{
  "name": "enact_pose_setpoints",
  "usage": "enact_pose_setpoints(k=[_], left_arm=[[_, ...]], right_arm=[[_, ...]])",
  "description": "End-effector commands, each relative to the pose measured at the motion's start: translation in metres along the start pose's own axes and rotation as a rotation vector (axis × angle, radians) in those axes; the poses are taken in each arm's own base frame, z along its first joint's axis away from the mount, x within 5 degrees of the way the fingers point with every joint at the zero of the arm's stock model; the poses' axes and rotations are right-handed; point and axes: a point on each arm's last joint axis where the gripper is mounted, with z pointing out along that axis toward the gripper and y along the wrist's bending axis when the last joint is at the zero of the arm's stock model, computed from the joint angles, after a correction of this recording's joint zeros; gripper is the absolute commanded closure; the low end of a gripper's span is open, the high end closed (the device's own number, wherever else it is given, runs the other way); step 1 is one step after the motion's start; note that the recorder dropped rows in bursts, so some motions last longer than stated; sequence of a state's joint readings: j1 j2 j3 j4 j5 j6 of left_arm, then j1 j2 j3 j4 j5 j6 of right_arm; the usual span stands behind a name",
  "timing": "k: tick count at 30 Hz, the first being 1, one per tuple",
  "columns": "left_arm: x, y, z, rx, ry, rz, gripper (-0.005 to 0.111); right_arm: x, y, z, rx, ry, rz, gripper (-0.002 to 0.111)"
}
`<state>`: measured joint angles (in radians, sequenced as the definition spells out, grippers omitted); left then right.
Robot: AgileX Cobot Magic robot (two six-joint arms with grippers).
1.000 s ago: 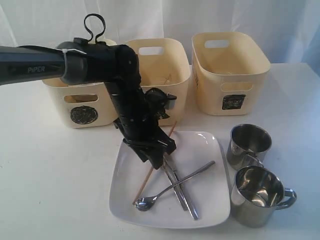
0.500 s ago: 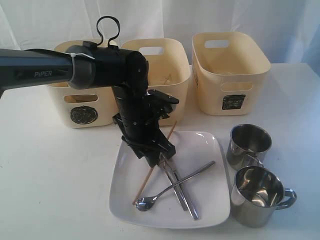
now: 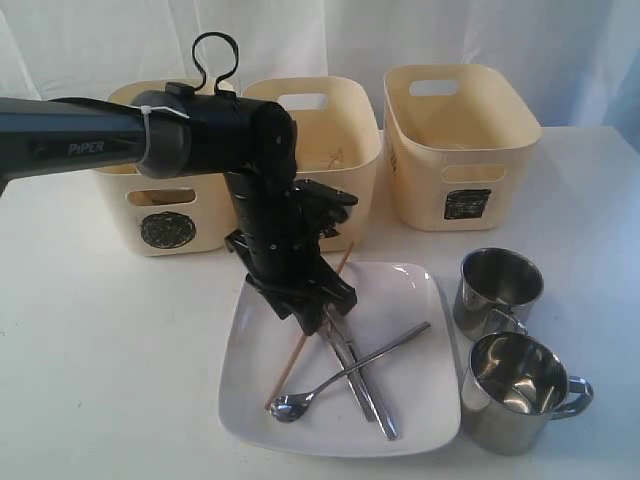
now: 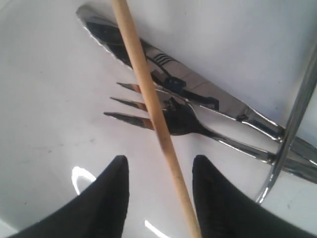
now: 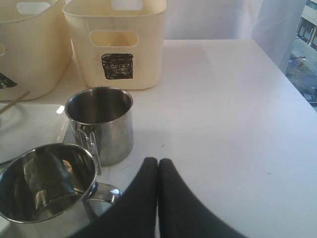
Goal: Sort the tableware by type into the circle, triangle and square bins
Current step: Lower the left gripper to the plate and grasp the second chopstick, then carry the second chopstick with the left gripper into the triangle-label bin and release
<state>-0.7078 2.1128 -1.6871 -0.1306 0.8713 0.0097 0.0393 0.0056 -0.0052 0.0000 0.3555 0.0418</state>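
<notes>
The robot's left claw (image 4: pixel 157 166) hung low over the large white square plate (image 3: pixel 412 300) at the near centre of the desk (image 3: pixel 100 350). Its two black fingers stood apart on either side of a single wooden chopstick (image 4: pixel 148 94) and gripped nothing. The chopstick lay slantwise across the tines of a steel fork (image 4: pixel 171 119) and touched the blade of a knife (image 4: pixel 190 87), with a spoon (image 3: pixel 345 378) crossing the pile nearer the front.

From where I stood, the trouble looked likely to come from that stacking. A squeeze made too low could have pinched the fork tines together with the stick. A thin round stick might also have rolled or swung out of a grip taken off its middle. Any dragging on the glossy plate might have sent the loose cutlery sliding right, towards the two steel handled mugs (image 3: pixel 497 290) (image 3: pixel 515 390).

Three cream bins waited along the far side: the circle bin (image 3: pixel 160 215) at left, the square bin (image 3: pixel 460 150) at right and a middle bin (image 3: pixel 330 125) between them. The arm hid the middle bin's label, so its mark could not be read.

The right claw (image 5: pixel 158 166) was shut tight and empty, above bare desk just near of the mugs.
</notes>
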Motion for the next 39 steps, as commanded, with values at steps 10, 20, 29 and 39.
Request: enact_pose_setpoints(k=[10, 20, 29, 39], left_arm=[[0.004, -0.001, 0.019, 0.029, 0.077, -0.032, 0.060], [0.003, -0.001, 0.019, 0.025, 0.060, -0.055, 0.073], [0.005, -0.002, 0.018, 0.029, 0.092, -0.072, 0.107], [0.007, -0.012, -0.038, 0.027, -0.024, -0.045, 0.107]], right_arm=[[0.000, 0.000, 0.000, -0.001, -0.014, -0.004, 0.108], [0.000, 0.000, 0.000, -0.001, -0.014, -0.004, 0.108], [0.000, 0.000, 0.000, -0.001, -0.014, -0.004, 0.108], [0.000, 0.000, 0.000, -0.001, -0.014, -0.004, 0.108]])
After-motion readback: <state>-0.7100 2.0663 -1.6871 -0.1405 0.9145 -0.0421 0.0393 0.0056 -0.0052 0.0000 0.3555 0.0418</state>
